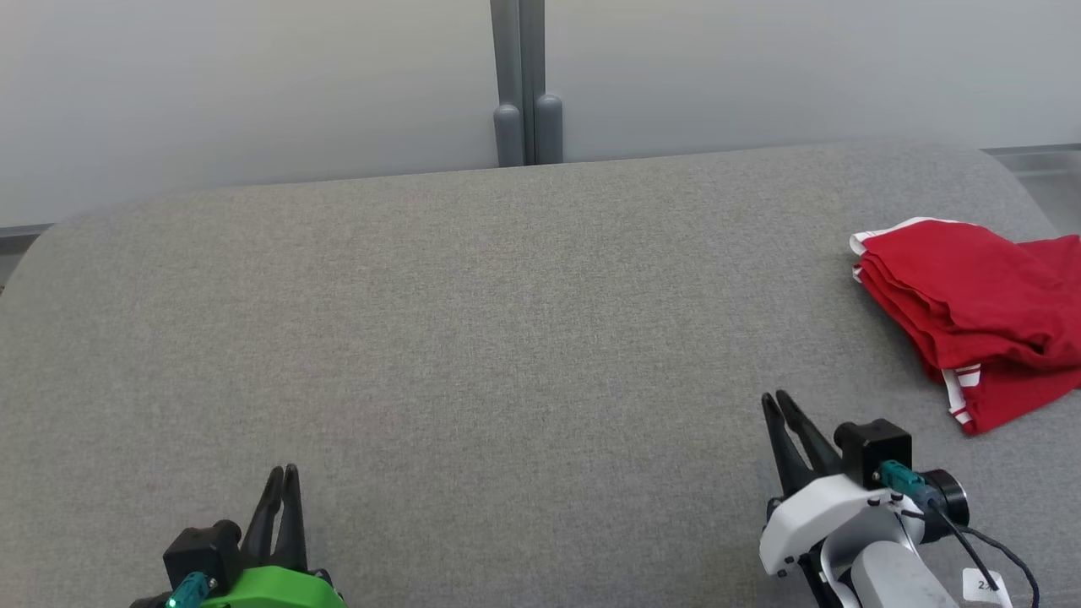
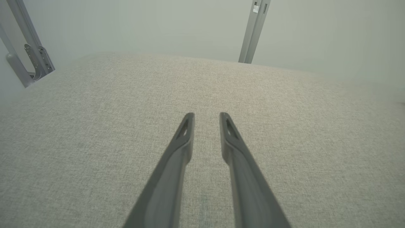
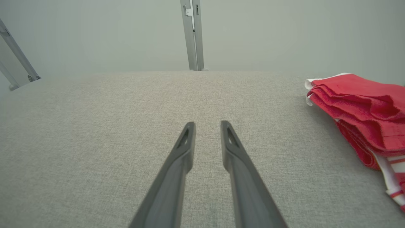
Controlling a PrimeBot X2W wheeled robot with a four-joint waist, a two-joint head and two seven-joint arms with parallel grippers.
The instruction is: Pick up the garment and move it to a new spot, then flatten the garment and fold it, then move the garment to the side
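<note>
The grey padded table (image 1: 507, 338) carries the red garment (image 1: 971, 295) at its right edge, folded into a layered stack, its striped hem nearest the robot. It lies ahead and to the right of the right gripper (image 1: 774, 397), well apart from the left gripper (image 1: 283, 469). Both grippers hover with fingers parted, holding nothing.

Left gripper (image 1: 283, 469): lower left, green wrist housing (image 1: 270, 587), fingers upward, narrow gap, nothing held.
Right gripper (image 1: 775, 396): lower right, white wrist housing (image 1: 823, 515), fingers angled left, narrow gap, nothing held.
</note>
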